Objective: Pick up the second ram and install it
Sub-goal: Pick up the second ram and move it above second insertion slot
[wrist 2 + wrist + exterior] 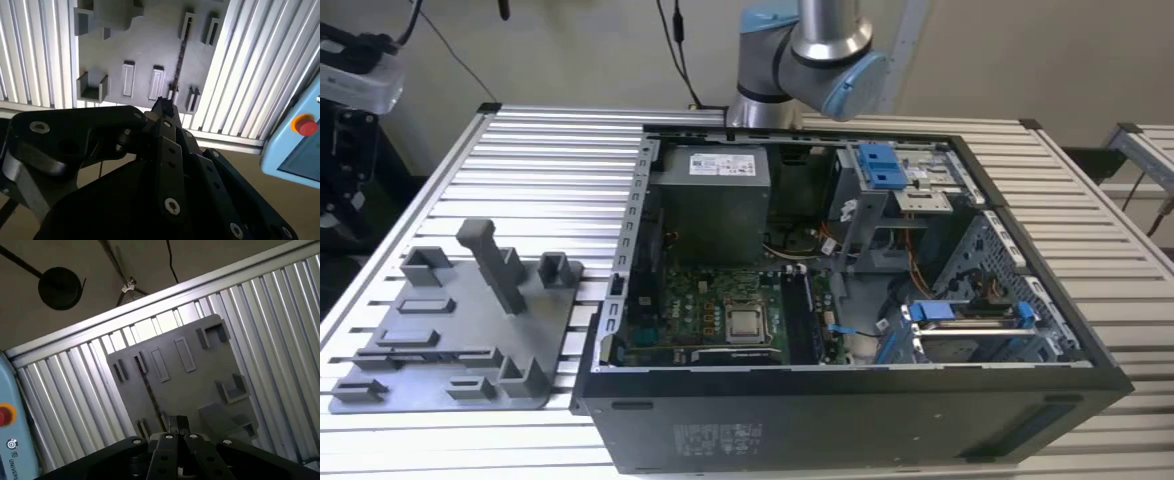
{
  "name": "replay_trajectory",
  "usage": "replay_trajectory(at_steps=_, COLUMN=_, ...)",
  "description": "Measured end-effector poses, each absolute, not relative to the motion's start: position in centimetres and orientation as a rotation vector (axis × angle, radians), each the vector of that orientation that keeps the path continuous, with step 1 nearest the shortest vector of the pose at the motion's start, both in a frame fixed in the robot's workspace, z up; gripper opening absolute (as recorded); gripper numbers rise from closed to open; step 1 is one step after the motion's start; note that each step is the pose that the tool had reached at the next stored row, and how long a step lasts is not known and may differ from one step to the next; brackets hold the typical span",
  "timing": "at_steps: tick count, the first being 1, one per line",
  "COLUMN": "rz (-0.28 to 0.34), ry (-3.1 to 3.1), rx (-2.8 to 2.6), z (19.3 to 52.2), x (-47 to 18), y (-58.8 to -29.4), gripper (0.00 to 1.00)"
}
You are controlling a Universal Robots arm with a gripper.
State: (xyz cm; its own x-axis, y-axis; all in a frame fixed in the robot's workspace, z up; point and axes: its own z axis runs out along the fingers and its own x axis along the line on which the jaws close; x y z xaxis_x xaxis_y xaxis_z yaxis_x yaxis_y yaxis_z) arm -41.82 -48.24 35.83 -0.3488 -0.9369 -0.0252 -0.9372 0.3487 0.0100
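Note:
The second ram [181, 56] is a thin dark stick standing on its edge between two pairs of slots in the grey tray [145, 45]. In the first wrist view the ram [149, 392] crosses the tray [200, 380] the same way. My gripper [162, 104] hangs well above the tray, its fingertips drawn together with nothing between them. Its tips [177, 424] line up near one end of the ram. In the exterior view the arm [803, 45] rises behind the open computer case [854, 300], and the tray [454, 330] lies at the exterior view's left.
The tray carries one tall upright post [494, 265] and several empty holders. The slatted aluminium table [547, 160] bears both tray and case. A blue pendant with a red button [306, 125] lies beyond the table edge. Cables [120, 270] and a round black object [60, 287] are on the floor.

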Motion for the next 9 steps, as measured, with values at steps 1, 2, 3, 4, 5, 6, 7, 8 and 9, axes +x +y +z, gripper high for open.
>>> replay_trajectory(at_steps=1, rz=0.035, ry=2.551, rx=-1.806, z=35.78, x=-41.82, y=-48.24, gripper=0.11)
replay_trajectory(at_steps=2, rz=0.034, ry=2.536, rx=-1.827, z=35.73, x=-41.82, y=-48.25, gripper=0.11)
replay_trajectory(at_steps=3, rz=0.033, ry=2.521, rx=-1.847, z=35.7, x=-41.82, y=-48.25, gripper=0.11)
replay_trajectory(at_steps=4, rz=0.032, ry=2.506, rx=-1.865, z=35.66, x=-41.82, y=-48.25, gripper=0.11)
replay_trajectory(at_steps=5, rz=0.031, ry=2.49, rx=-1.884, z=35.62, x=-41.82, y=-48.24, gripper=0.11)
replay_trajectory(at_steps=6, rz=0.03, ry=2.476, rx=-1.902, z=35.57, x=-41.82, y=-48.24, gripper=0.11)
replay_trajectory(at_steps=7, rz=0.03, ry=2.462, rx=-1.919, z=35.53, x=-41.82, y=-48.24, gripper=0.11)
replay_trajectory(at_steps=8, rz=0.029, ry=2.449, rx=-1.935, z=35.5, x=-41.82, y=-48.25, gripper=0.11)
replay_trajectory(at_steps=9, rz=0.029, ry=2.436, rx=-1.951, z=35.47, x=-41.82, y=-48.25, gripper=0.11)
